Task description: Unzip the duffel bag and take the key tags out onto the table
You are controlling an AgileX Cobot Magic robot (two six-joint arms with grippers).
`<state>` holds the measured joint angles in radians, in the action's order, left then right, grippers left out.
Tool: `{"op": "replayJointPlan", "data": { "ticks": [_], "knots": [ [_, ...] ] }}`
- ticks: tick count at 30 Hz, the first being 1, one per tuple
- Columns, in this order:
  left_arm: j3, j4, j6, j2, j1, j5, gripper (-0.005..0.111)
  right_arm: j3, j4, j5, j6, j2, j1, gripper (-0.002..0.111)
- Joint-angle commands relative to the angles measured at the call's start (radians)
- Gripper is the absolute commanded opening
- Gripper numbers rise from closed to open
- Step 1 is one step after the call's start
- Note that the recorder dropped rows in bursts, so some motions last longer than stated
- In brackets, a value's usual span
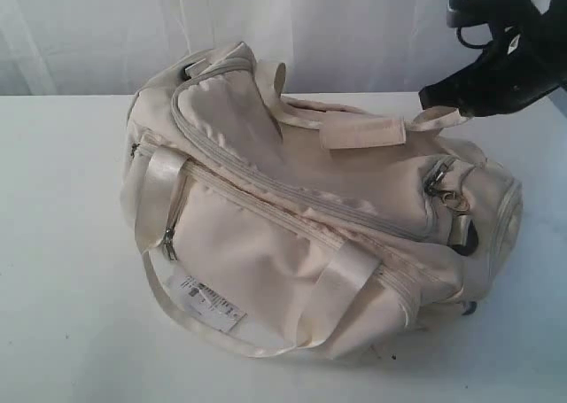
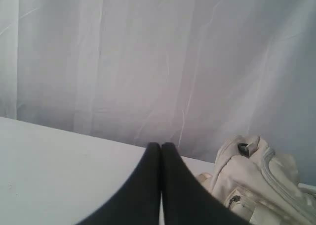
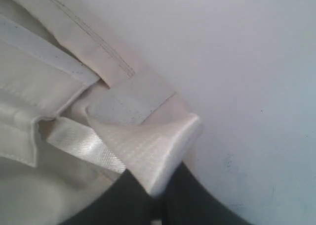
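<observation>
Over the table [image 1: 62,244], the right pincer [image 3: 157,185] grips a slick satin strap [image 3: 153,141] of the limp duffel bag [image 1: 292,235], likely best steadied there, while the left pincer [image 2: 161,146] sits clenched, empty.

My counter [image 1: 62,261]: plain white, flat, matte, a few tiny dark specks on it. Behind its far edge a white curtain [image 1: 337,22] hangs across the full width, with vertical folds, bright and washed out in the exterior view. From my left wrist it reads grey-lilac with long creases. Light is soft, even and cool; shadows on the counter are faint.
</observation>
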<state>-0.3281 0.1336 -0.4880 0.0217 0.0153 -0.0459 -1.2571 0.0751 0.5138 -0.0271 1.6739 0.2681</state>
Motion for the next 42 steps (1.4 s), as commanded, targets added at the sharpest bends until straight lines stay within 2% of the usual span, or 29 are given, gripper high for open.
{"op": "replayJointPlan", "data": {
  "ticks": [1,3,5,7,9,13,16,19,24,26,29,32,34,36,39,42],
  "knots": [
    [-0.095,-0.008,-0.009,0.056,0.008,-0.129,0.000,-0.003,-0.029,-0.009,0.009,-0.064,-0.001,0.000],
    [-0.132,-0.036,0.011,0.091,0.008,-0.194,0.000,-0.003,-0.060,-0.011,0.007,-0.085,-0.001,0.000],
    [-0.168,-0.124,0.105,0.127,0.008,-0.254,0.000,-0.003,-0.087,-0.022,0.005,-0.107,-0.001,0.000],
    [-0.198,-0.262,0.256,0.162,0.008,-0.299,0.000,-0.003,-0.100,-0.029,0.005,-0.128,-0.001,0.000],
    [-0.233,-0.461,0.471,0.208,0.008,-0.357,0.000,-0.003,-0.100,-0.029,0.005,-0.143,-0.001,0.000],
    [-0.305,-0.845,0.907,0.322,0.008,-0.553,0.000,-0.003,-0.100,-0.031,0.005,-0.155,-0.001,0.000],
    [-0.365,-1.069,1.105,0.423,0.008,-0.727,0.000,-0.003,-0.100,-0.023,0.005,-0.155,-0.001,0.000],
    [-0.414,-1.175,1.181,0.532,0.008,-0.836,0.000,-0.003,-0.100,-0.014,0.005,-0.155,-0.001,0.000],
    [-0.471,-1.210,1.237,0.679,0.008,-0.886,0.000,-0.003,-0.100,0.007,0.003,-0.155,-0.001,0.001],
    [-0.487,-1.210,1.250,0.725,0.008,-0.897,0.000,-0.003,-0.100,0.009,-0.008,-0.155,-0.001,0.006],
    [-0.502,-1.215,1.285,0.785,0.008,-0.909,0.000,-0.003,-0.100,0.011,-0.042,-0.149,-0.001,0.024],
    [-0.502,-1.259,1.337,0.834,0.008,-0.906,0.000,-0.003,-0.100,0.006,-0.066,-0.142,-0.001,0.048],
    [-0.519,-1.278,1.357,0.872,0.008,-0.915,0.000,-0.003,-0.100,0.003,-0.066,-0.142,-0.001,0.058],
    [-0.564,-1.267,1.357,0.912,0.008,-0.933,0.000,-0.003,-0.097,0.027,-0.069,-0.142,-0.001,0.059],
    [-0.714,-1.145,1.304,0.991,0.016,-0.933,0.000,-0.019,-0.063,0.114,-0.071,-0.139,-0.001,0.054],
    [-0.849,-0.946,1.178,1.054,0.068,-0.933,0.000,-0.064,-0.050,0.222,-0.083,-0.124,-0.001,0.054]
  ]
}}
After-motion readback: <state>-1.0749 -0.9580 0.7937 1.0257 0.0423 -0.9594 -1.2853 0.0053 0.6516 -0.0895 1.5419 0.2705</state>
